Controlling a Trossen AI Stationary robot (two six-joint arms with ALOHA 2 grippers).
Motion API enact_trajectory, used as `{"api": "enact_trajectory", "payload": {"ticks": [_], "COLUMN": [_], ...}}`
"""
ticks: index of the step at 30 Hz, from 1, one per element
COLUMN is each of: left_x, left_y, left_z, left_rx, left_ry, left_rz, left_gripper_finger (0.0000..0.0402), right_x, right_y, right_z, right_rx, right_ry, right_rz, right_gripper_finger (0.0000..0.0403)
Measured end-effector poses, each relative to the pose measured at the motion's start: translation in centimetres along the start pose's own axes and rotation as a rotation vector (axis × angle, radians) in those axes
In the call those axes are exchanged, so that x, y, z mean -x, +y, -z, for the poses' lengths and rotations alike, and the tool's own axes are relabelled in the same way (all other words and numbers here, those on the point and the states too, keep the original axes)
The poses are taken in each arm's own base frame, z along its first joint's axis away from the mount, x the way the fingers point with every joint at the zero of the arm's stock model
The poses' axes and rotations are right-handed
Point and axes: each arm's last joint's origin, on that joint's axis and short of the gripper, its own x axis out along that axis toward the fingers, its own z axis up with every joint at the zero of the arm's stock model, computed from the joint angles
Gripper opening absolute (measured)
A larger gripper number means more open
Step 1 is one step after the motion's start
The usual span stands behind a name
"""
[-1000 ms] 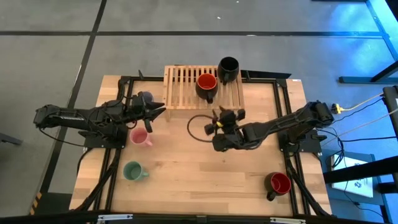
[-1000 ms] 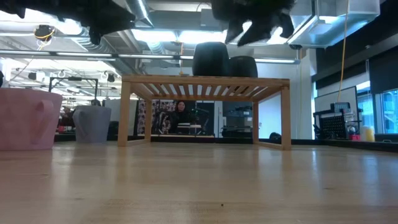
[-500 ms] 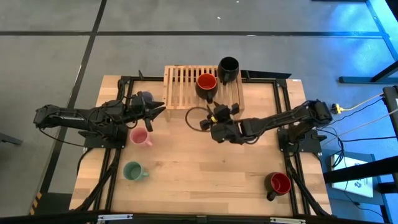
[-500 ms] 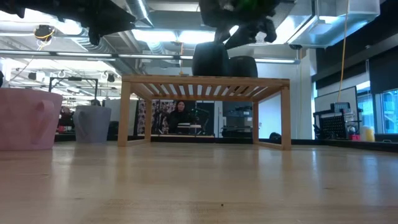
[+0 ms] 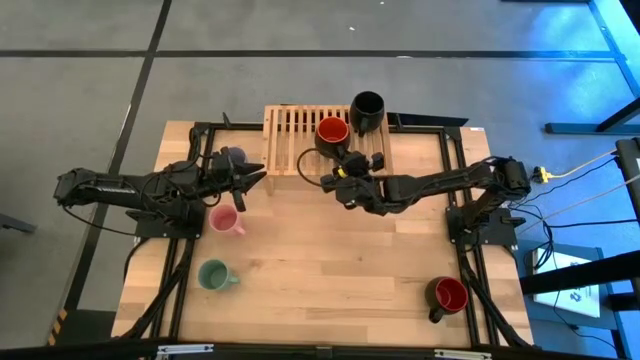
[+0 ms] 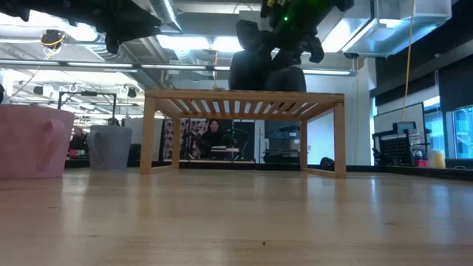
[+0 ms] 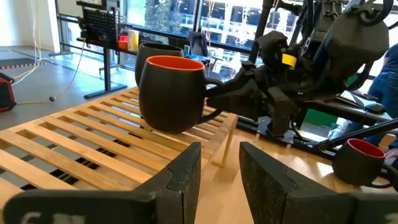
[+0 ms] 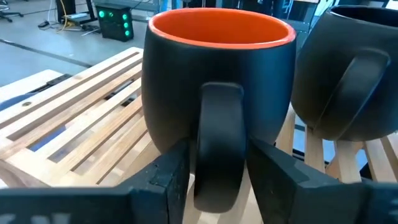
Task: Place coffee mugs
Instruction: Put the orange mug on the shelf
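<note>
A dark mug with a red inside and a black mug stand upright on a wooden slatted rack at the table's far side. My right gripper is open at the rack's near edge. In the right wrist view its fingers stand on either side of the red-inside mug's handle. My left gripper waits open and empty left of the rack, beside the lavender mug. The pink mug, the green mug and a second red-inside mug stand on the table. My right gripper comes level from the table's near side, one finger on each side of the red-inside mug's handle, which faces it. Whether the fingers touch the handle I cannot tell. The mug stands upright on the rack's slats.
The rack stands on legs, with open room beneath it. The black mug sits close beside the red-inside one. The table's middle is bare wood. Black frame rails run along both sides. People show in the room beyond.
My right gripper has moved from the table's middle toward the far edge, up to the rack, and now has its fingers around the red-inside mug's handle. Both mugs on the rack have stayed in place.
</note>
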Motion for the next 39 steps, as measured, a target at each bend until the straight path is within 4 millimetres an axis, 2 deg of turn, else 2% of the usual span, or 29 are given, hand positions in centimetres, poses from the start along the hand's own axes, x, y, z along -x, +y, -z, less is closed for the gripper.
{"api": "enact_trajectory", "payload": {"ticks": [3,8,16,25,30,32,39], "left_x": [0.0,0.0,0.0,0.0,0.0,0.0,0.0], "left_y": [0.0,0.0,0.0,0.0,0.0,0.0,0.0], "left_z": [0.0,0.0,0.0,0.0,0.0,0.0,-0.1], "left_rx": [0.000,0.000,0.000,0.000,0.000,0.000,0.003], "left_ry": [0.000,0.000,0.000,-0.001,-0.003,-0.004,-0.012], "left_rz": [0.000,0.000,0.000,-0.004,-0.011,-0.011,-0.015], "left_gripper_finger": [0.0105,0.0105,0.0105,0.0105,0.0105,0.0105,0.0105], "right_x": [-0.2,-0.2,-0.5,-1.4,-2.2,-2.6,-4.8], "right_y": [0.0,0.1,0.3,0.0,0.1,0.9,2.5], "right_z": [0.0,0.0,-0.5,-3.1,-3.2,-3.3,-4.0], "right_rx": [0.020,0.037,-0.020,-0.134,-0.151,-0.192,-0.176], "right_ry": [0.007,0.022,-0.011,-0.110,-0.111,-0.127,-0.131], "right_rz": [-0.008,-0.036,-0.037,0.064,0.066,0.050,0.113], "right_gripper_finger": [0.0120,0.0046,0.0046,0.0046,0.0046,0.0046,0.0046]}}
